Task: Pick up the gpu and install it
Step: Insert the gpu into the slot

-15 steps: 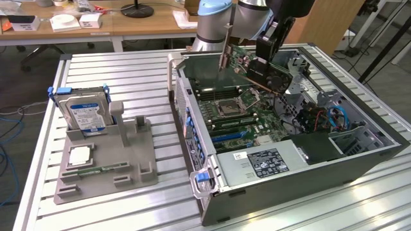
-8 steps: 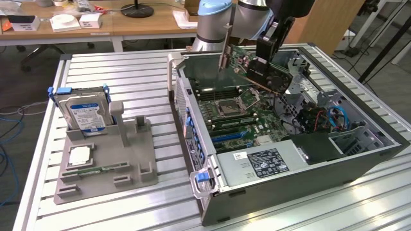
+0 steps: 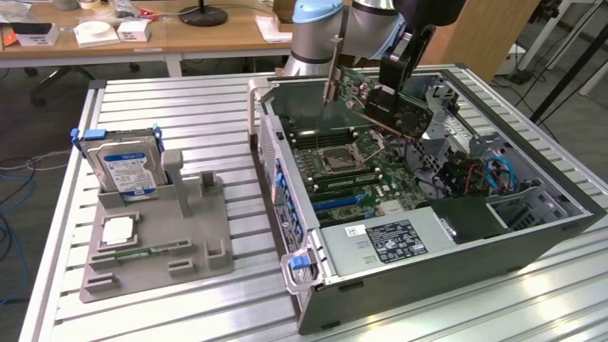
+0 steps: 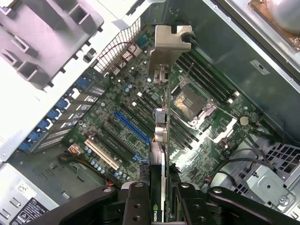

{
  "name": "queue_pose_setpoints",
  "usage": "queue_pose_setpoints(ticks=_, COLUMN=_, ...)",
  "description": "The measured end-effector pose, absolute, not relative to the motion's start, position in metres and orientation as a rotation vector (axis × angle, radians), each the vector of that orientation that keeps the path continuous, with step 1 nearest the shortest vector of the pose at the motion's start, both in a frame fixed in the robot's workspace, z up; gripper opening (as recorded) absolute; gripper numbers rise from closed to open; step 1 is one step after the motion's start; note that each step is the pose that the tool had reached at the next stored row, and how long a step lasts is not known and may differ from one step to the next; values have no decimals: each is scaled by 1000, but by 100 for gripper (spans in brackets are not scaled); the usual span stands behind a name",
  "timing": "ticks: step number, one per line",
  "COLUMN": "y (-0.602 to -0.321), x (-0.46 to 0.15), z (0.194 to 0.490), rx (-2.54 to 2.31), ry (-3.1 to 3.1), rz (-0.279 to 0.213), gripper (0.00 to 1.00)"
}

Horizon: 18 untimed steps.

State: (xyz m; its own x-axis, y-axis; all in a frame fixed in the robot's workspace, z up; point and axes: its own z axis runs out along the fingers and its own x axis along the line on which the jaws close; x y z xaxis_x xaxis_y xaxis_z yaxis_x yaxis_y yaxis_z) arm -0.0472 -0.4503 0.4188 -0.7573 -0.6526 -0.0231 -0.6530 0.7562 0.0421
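The gpu (image 3: 385,107), a green board with a black cooler and a silver end bracket (image 3: 332,82), hangs tilted in the air over the open computer case (image 3: 532,235). My gripper (image 3: 397,75) is shut on its upper edge. In the wrist view the gpu (image 4: 160,140) is seen edge-on between the black fingers (image 4: 135,201), with its bracket (image 4: 168,47) at the far end. It hovers above the motherboard (image 4: 108,103), over the row of slots beside the blue slot (image 4: 131,126), without touching them.
The CPU socket (image 4: 190,101) and some memory slots lie to the right of the card in the wrist view. A power supply (image 3: 389,242) fills the case's near end. On the exterior view's left, a grey holder (image 3: 161,249) carries a blue-labelled hard drive (image 3: 124,167) and a memory stick (image 3: 142,251).
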Motion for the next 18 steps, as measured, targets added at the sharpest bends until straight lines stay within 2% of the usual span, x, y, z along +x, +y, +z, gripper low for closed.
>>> queue_pose_setpoints(ticks=18, y=-450, x=-47, z=419, rx=-1154, ry=2915, rz=75, gripper=26)
